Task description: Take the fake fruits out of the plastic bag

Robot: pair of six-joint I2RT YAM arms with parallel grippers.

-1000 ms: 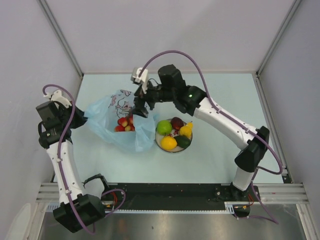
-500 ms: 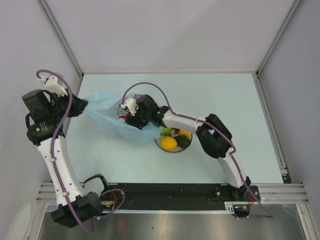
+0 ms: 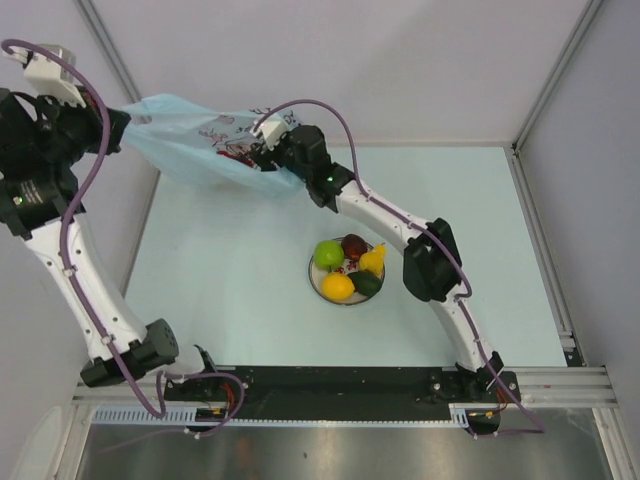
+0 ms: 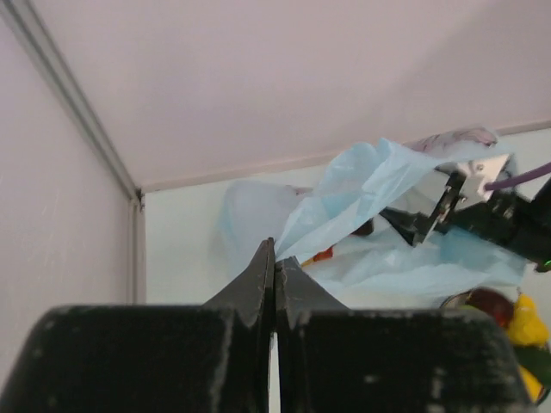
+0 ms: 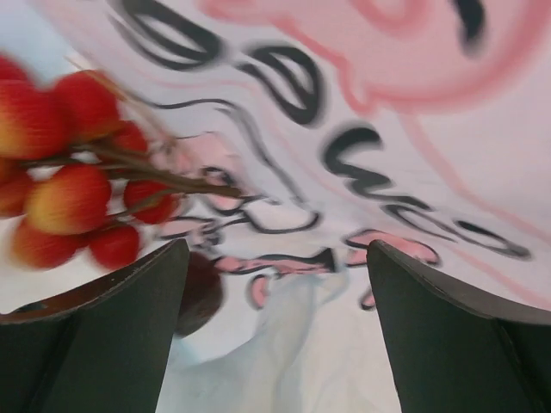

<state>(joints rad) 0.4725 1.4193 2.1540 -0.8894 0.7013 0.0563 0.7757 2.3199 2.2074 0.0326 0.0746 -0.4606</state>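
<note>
The light-blue plastic bag (image 3: 190,150) hangs lifted at the far left, and my left gripper (image 3: 122,125) is shut on its edge (image 4: 297,237). My right gripper (image 3: 262,160) reaches into the bag's mouth and stands open (image 5: 275,249), with printed plastic (image 5: 387,129) between its fingers and nothing gripped. A cluster of red berries (image 5: 69,181) lies inside the bag, just left of and beyond the left fingertip. Other fake fruits sit on the white plate (image 3: 318,285): a green apple (image 3: 327,253), a dark red one (image 3: 354,245), a yellow pear (image 3: 373,260), a yellow-orange piece (image 3: 338,287) and a dark green one (image 3: 366,283).
The walls of the enclosure stand close behind and left of the raised bag. The right arm's elbow (image 3: 428,262) hangs just right of the plate. A metal rail (image 3: 340,380) runs along the near edge.
My left arm has lifted the bag off the table, up and to the far left. The right gripper followed it back and stays in the bag's mouth.
</note>
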